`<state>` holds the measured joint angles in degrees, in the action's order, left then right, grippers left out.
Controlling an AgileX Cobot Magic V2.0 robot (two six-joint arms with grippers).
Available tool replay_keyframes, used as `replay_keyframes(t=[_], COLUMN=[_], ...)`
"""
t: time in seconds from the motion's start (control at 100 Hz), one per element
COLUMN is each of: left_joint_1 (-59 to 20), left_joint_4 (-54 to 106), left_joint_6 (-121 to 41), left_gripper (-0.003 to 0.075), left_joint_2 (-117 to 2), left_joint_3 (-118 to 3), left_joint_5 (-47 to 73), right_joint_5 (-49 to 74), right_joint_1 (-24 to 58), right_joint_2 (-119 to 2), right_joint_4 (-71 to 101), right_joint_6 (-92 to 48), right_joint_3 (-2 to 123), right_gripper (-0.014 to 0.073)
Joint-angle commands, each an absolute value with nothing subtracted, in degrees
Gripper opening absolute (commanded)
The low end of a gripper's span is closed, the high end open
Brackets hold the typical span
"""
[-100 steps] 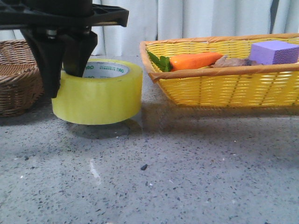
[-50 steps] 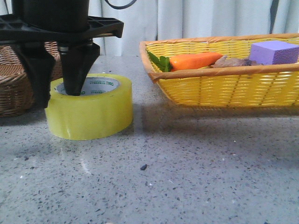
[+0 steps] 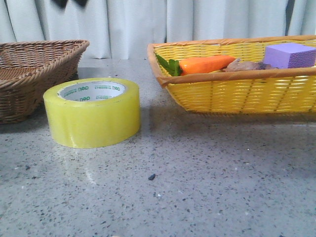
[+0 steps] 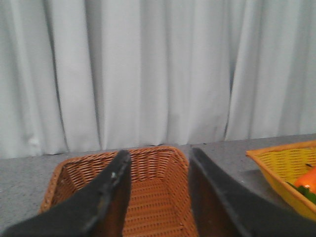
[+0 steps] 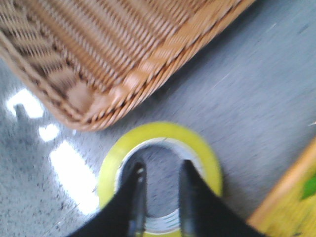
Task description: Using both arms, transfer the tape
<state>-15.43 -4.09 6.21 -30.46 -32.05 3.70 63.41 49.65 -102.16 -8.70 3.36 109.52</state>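
Observation:
The tape (image 3: pixel 92 112), a wide yellow roll with a white core and green lettering, lies flat on the grey table, left of centre in the front view. Nothing touches it. In the right wrist view my right gripper (image 5: pixel 162 168) hangs open above the tape (image 5: pixel 207 158), looking down into its hole, and the picture is blurred. Only black tips of that gripper (image 3: pixel 70 3) show at the top edge of the front view, above the roll. My left gripper (image 4: pixel 159 155) is open and empty, held above the brown basket (image 4: pixel 148 150).
The brown wicker basket (image 3: pixel 29 64) stands just left of the tape, its corner (image 5: pixel 123 49) close to the roll. To the right, a yellow basket (image 3: pixel 237 94) holds a carrot (image 3: pixel 207 64), greens and a purple foam block (image 3: pixel 289 54).
The gripper lowered the tape from a tilted hold onto the table, let go of it and rose almost out of the front view. The roll now rests flat.

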Motion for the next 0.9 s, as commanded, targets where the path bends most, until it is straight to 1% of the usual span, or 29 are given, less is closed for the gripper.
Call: replay_keyframes(t=[0.0,0.21,0.33,0.45,0.52,0.67,0.73,0.89], left_joint_1=[-19.01,-28.06,-34.11,-39.26,-41.73,-46.04,-47.47,-48.68], left_joint_4=[-4.36,-4.16,-4.16,-4.41,-4.68,-4.77,-4.77,-4.26], left_joint_6=[6.52,6.52,6.52,6.52,6.31,5.09,4.16,3.14], left_gripper=[0.0297,0.0293,0.0293,0.0293,0.0293,0.0293,0.0293,0.0293], left_joint_2=[-30.84,-32.93,-37.9,-44.69,-49.1,-59.21,-63.12,-71.84], left_joint_3=[-35.03,-35.16,-36.12,-39.19,-42.13,-50.58,-53.23,-59.83], left_joint_5=[2.59,4.99,5.15,6.55,9.99,22.7,25.41,34.33], right_joint_5=[58.69,55.87,56.0,56.2,56.2,57.16,57.79,59.21], right_joint_1=[49.73,49.73,49.73,49.73,49.73,49.73,49.73,49.73], right_joint_2=[-94.72,-86.16,-82.12,-78.88,-77.41,-75.87,-75.74,-75.74], right_joint_4=[-12.64,-20.74,-25.89,-26.84,-26.84,-26.99,-27.09,-27.71], right_joint_6=[3.59,6.48,8.97,9.23,9.97,10.08,10.08,10.08], right_joint_3=[111.55,111.55,111.55,111.55,111.55,111.55,111.55,111.55], right_gripper=[-0.0072,-0.0067,-0.0067,-0.0067,-0.0067,-0.0067,-0.0067,-0.0067])
